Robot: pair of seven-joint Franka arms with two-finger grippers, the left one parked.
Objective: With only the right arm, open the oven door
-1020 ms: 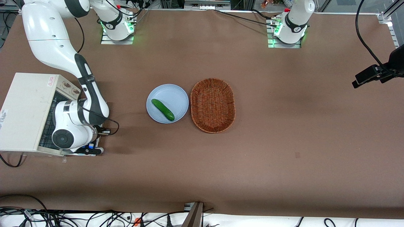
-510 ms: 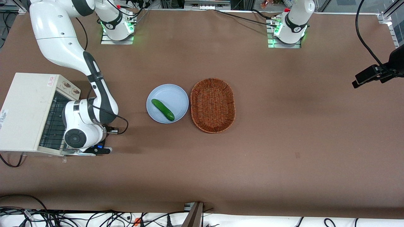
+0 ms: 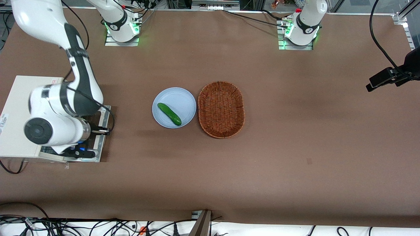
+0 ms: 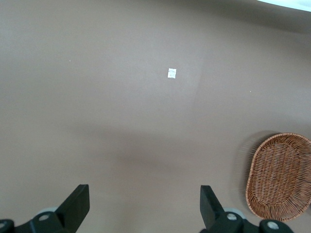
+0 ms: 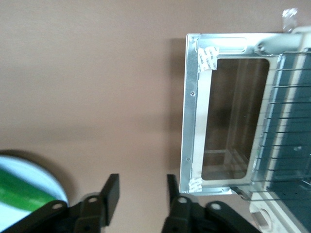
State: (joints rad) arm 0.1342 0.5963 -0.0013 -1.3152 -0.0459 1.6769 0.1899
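The cream-white oven [image 3: 19, 108] stands at the working arm's end of the table. The oven door [image 3: 103, 131] is swung down and lies flat on the table in front of the oven. In the right wrist view its silver frame [image 5: 190, 107] and dark glass window [image 5: 233, 116] show, with the wire rack [image 5: 286, 121] beside them. Its bar handle is hidden. The right arm [image 3: 55, 114] hangs above the oven's front and the door. My gripper [image 5: 141, 194] is open and empty, above bare table just off the door's outer edge. In the front view it [image 3: 78, 153] is mostly covered by the wrist.
A pale blue plate [image 3: 183, 98] with a green cucumber [image 3: 169, 114] lies mid-table, and a wicker basket [image 3: 221, 109] lies beside it toward the parked arm's end. The plate's edge [image 5: 48, 187] and the cucumber [image 5: 19, 189] show in the right wrist view.
The door still lies flat on the table. The arm's wrist has risen and swung back over the oven's front, away from the plate.
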